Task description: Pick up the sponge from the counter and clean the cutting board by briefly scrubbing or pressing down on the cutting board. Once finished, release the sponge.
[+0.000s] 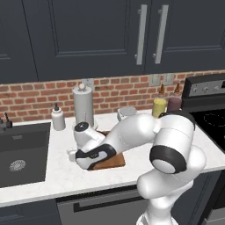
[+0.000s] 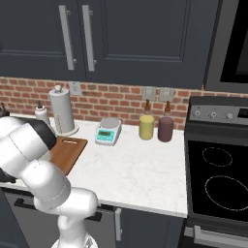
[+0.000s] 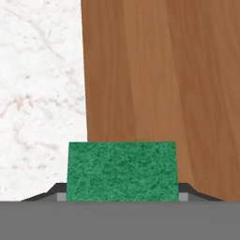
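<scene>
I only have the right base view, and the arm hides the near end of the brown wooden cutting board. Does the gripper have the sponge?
Observer: Yes. In the hand view the gripper is shut on the flat dark green sponge.
Operator: Is it over the board?
Observer: Mostly. It overlaps the edge of the brown wooden cutting board, with one end over the white marbled counter.
Operator: Which side?
Observer: The side towards the dark sink.

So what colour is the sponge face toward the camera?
Dark green, speckled scouring texture; the sponge shows best in the hand view.
</scene>
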Tool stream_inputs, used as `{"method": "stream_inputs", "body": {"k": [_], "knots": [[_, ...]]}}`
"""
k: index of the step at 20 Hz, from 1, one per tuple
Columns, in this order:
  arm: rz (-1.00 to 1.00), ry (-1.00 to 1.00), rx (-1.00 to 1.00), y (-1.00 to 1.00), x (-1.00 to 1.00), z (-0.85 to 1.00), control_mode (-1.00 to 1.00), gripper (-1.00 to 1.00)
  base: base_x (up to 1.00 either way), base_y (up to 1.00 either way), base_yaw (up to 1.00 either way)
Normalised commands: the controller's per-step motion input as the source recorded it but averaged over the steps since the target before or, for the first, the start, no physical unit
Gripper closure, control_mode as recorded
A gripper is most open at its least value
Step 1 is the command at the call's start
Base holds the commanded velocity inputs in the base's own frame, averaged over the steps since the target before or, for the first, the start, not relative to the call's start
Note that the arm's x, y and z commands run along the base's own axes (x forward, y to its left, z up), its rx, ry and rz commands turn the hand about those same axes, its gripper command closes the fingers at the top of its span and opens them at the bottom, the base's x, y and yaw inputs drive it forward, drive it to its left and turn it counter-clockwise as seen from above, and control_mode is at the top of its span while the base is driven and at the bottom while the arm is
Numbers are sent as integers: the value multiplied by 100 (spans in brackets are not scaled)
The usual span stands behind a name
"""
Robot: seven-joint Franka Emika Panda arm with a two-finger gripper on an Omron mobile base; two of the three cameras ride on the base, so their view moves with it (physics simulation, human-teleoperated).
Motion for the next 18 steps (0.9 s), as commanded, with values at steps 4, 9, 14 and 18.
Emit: {"method": "stream_inputs", "body": {"k": [4, 9, 14, 18], "knots": [[-1, 0, 0, -27, 8, -3, -100, 100, 0, 0, 0], [-2, -6, 0, -16, 9, -32, -100, 100, 0, 0, 0], [-1, -3, 0, -20, 29, -17, -100, 100, 0, 0, 0], [0, 0, 0, -19, 37, -5, -100, 100, 0, 0, 0]]}}
